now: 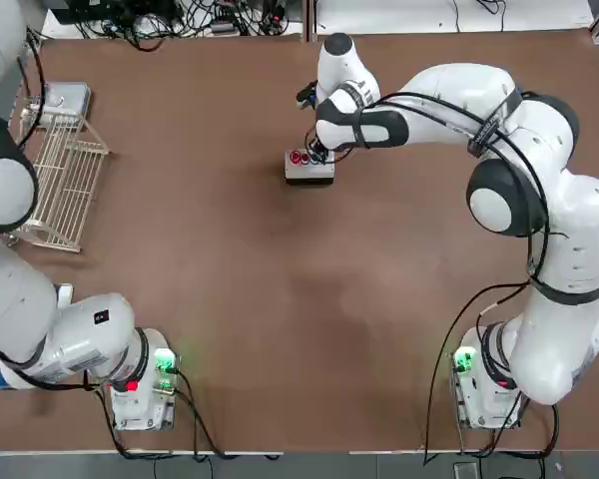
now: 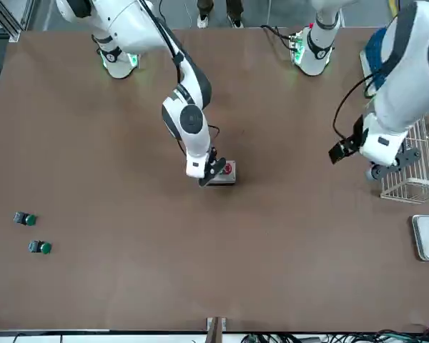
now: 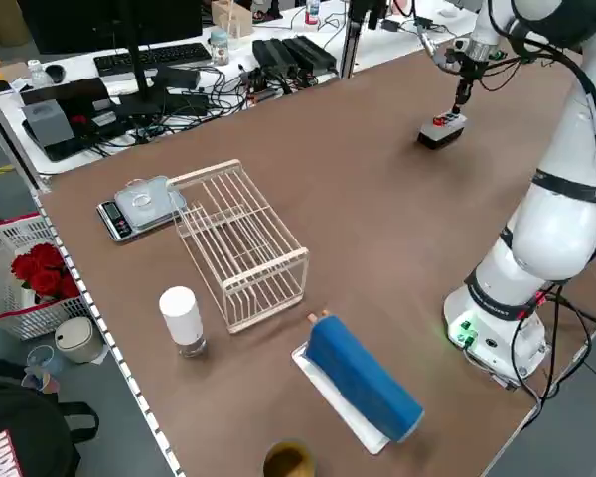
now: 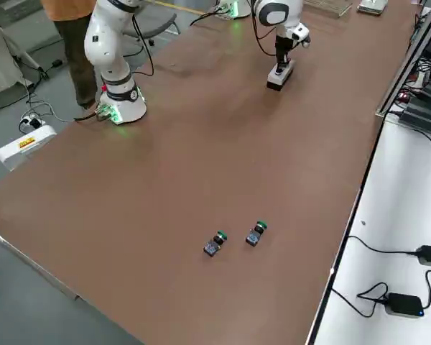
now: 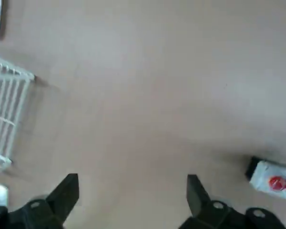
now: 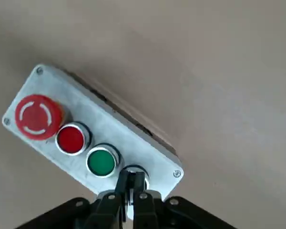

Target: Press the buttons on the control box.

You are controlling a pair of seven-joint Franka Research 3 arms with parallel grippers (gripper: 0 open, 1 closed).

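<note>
Here, the small light-grey rectangular control box [image 1: 308, 167] lay flat on the brown table [image 1: 280, 299], in the far half and near the middle of its width. On its top stood a row of round buttons: a large red mushroom button [image 6: 35, 116] at one end, then a smaller red button [image 6: 71, 139], then a green button [image 6: 102, 161], and a fourth button [image 6: 133, 171] at the other end, mostly hidden by the fingers.

The right gripper [image 6: 132, 187] was directly over this box, pointing downward. Its two fingers were pressed together, with nothing between them, and their tips were on the fourth button. I could not tell whether the button was pushed in. In the front view, the same gripper [image 2: 213, 171] stood at the end of the box away from the large red button.

The left gripper [image 5: 131, 188] was well apart from the box, at the robot's left side of the table, close to the white wire rack [image 1: 58, 180]. Its fingers were spread wide and held nothing; the box [image 5: 272, 177] showed far away in its wrist view.

Two small loose green-capped button parts [image 2: 30, 232] lay near each other on the table, far out on the robot's right side. A flat silver scale [image 3: 137, 207] lay just beside the rack.
</note>
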